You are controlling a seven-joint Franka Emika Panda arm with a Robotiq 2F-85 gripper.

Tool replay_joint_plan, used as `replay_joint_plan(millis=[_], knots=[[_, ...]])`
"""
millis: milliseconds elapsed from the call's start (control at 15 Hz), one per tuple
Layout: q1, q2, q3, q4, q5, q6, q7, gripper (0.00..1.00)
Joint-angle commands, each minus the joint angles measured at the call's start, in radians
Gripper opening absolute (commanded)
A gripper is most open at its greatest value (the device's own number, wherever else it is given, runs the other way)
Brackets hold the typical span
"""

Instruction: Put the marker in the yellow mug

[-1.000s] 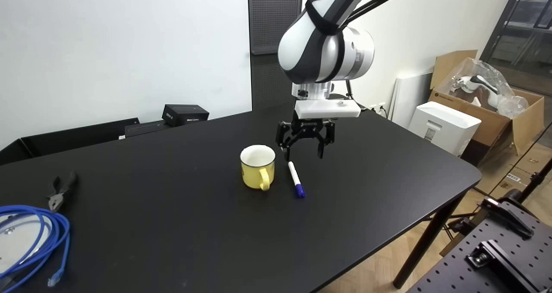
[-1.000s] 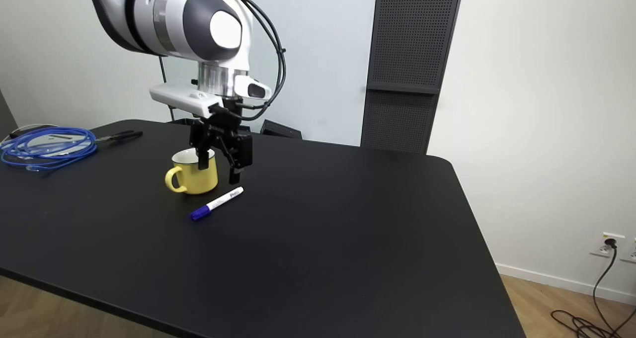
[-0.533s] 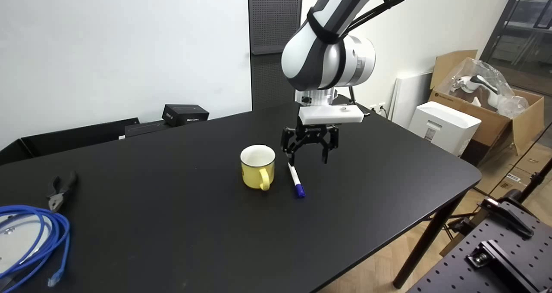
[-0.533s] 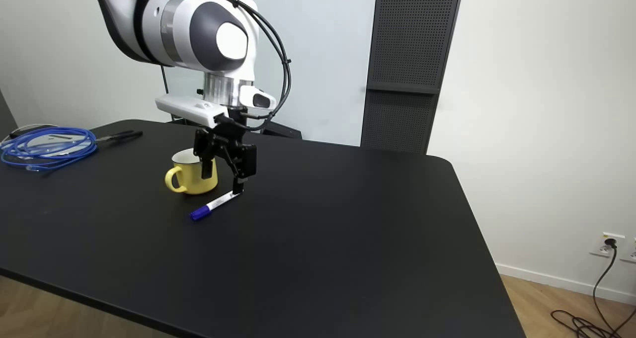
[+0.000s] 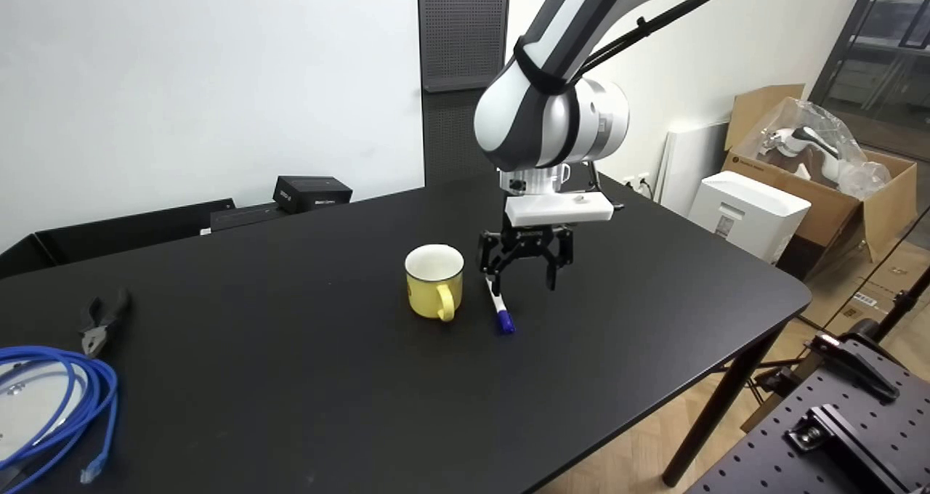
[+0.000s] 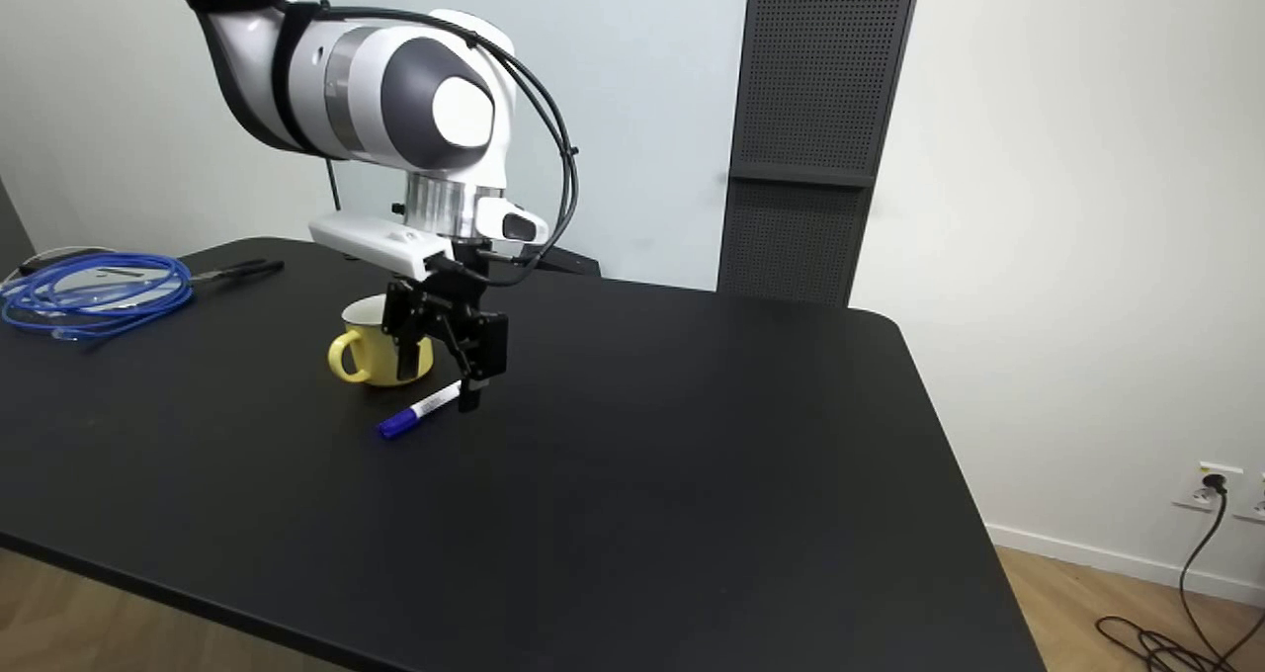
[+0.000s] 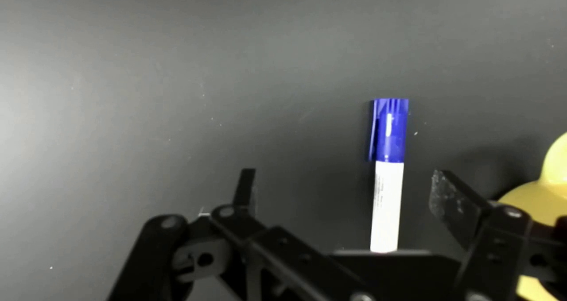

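In an exterior view, pliers lie on the counter at nine o'clock from the mug, the marker at its four o'clock. My gripper is spread wide; the wrist view shows the marker between its fingers.

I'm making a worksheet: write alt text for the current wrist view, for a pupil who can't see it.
A slim, blue-capped white marker lies right of centre on a smooth dark tabletop, seen between the fingers of an open black mechanical gripper at the bottom. Part of a rounded yellow mug shows at the right edge.
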Motion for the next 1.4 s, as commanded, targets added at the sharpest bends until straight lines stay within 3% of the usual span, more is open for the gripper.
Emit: replay_joint_plan(millis=[0, 1333], knots=[[0.008, 0.01, -0.011, 0.01, 0.003, 0.0, 0.011, 1.0], [0.017, 0.084, -0.017, 0.064, 0.002, 0.028, 0.023, 1.0]])
